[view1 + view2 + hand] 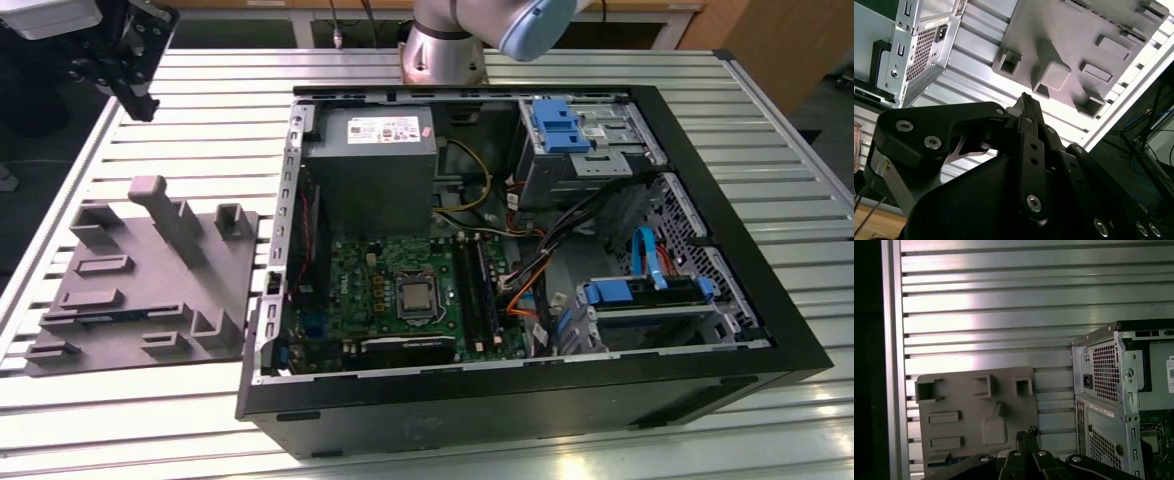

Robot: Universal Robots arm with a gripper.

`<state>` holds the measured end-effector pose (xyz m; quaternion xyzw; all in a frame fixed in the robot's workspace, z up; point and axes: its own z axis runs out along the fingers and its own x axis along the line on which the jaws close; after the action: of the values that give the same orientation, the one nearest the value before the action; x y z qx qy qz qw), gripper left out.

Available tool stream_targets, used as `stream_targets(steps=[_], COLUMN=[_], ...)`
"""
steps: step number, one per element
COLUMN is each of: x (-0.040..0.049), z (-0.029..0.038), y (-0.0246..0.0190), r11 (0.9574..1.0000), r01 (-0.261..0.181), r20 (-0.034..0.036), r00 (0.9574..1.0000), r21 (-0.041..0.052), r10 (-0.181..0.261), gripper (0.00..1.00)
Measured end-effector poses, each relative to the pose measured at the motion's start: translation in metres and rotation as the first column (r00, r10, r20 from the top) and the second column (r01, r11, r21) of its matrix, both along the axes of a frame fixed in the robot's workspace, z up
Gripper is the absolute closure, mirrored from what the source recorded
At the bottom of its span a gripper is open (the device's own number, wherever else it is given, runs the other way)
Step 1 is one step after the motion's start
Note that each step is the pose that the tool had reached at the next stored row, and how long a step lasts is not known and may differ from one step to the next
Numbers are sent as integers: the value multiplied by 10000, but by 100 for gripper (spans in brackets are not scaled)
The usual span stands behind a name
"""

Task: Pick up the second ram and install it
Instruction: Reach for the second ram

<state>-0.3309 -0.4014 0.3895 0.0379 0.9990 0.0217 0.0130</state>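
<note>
My gripper [140, 98] hangs high over the table's far corner at the exterior view's left, well apart from the open computer case [747, 360]. Its fingers are shut with nothing between them, and their tips meet in both wrist views [1026, 98] [1027, 433]. Below it lies a grey moulded holder [134, 290] [969, 400] [1064, 35]. A sliver of dark blue-green board [948, 459], apparently the second ram, peeks out on the holder beside the gripper's body. The green motherboard [367, 285] carries long black memory slots [473, 290].
A grey power-supply box [370, 165] fills the case's far corner. Blue drive brackets [558, 125] [627, 292] and orange and blue cables [527, 300] crowd the exterior view's right side. The case's perforated back panel [1109, 390] [919, 50] faces the holder across slatted tabletop [200, 110].
</note>
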Motion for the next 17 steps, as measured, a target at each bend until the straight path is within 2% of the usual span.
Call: stream_targets(steps=[17], x=[-142], z=[-3], y=[-3], r11=[10000], r01=[0], r20=[0], r00=[10000], r21=[0], r10=[0], gripper=[89])
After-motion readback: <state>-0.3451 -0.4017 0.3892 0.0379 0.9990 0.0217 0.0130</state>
